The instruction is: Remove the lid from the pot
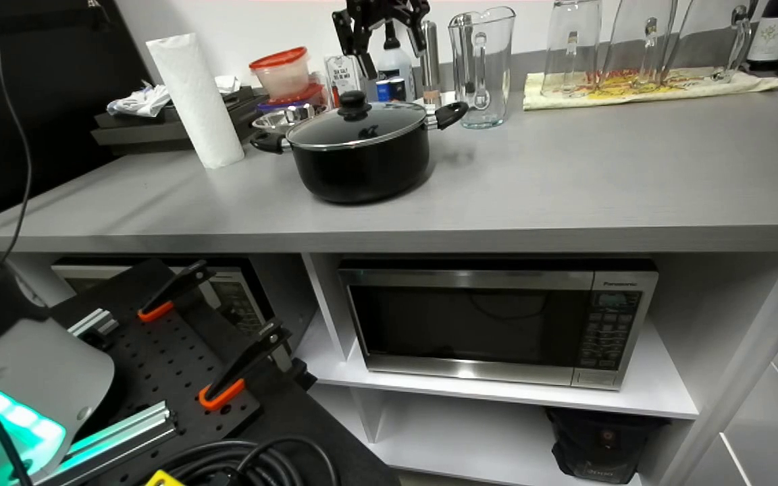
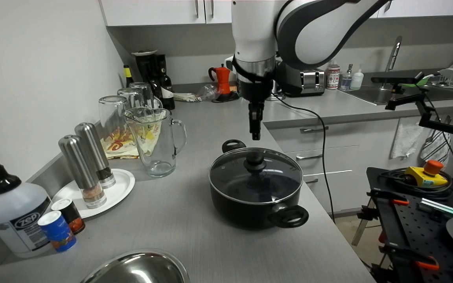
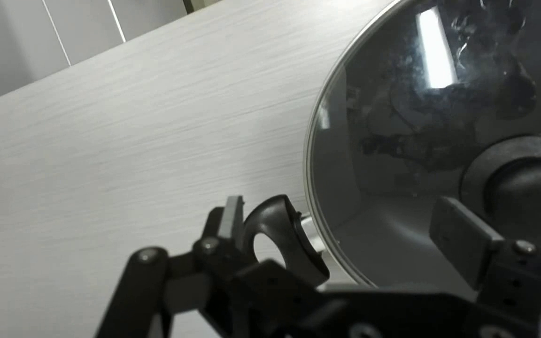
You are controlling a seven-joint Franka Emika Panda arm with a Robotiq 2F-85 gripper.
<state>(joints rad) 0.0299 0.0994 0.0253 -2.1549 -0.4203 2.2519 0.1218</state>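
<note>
My fingers [image 3: 460, 244], blocky and flat-faced, are spread wide apart and released, pointing down above the table [image 1: 618, 175] and clear of the lid [image 2: 260, 186]. The lid sits on the pot [image 2: 242, 215]: a round, see-through glass disc bound by a thin metal rim, with a smooth black knob [image 2: 255, 159] at its centre. In my wrist view the glass is glossy and full of reflections. The pot is a wide, low, black drum standing near the front edge of the table, with looped black handles [image 3: 280, 221] on shiny metal necks. The table top is grey, finely streaked like wood grain.

Beyond the pot, in an exterior view, the table turns an inner corner toward the steel sink [image 2: 366, 94]. Along the back edge I see a clear, flared glass jug [image 2: 151, 141], tall glasses [image 1: 573, 67] on a patterned cloth [image 1: 632, 96], and two slim brushed-metal grinders [image 2: 78, 165] on a white oval plate [image 2: 127, 181]. A rounded, mirror-bright steel bowl [image 2: 142, 271] lies on the opposite side of the pot from that corner.
</note>
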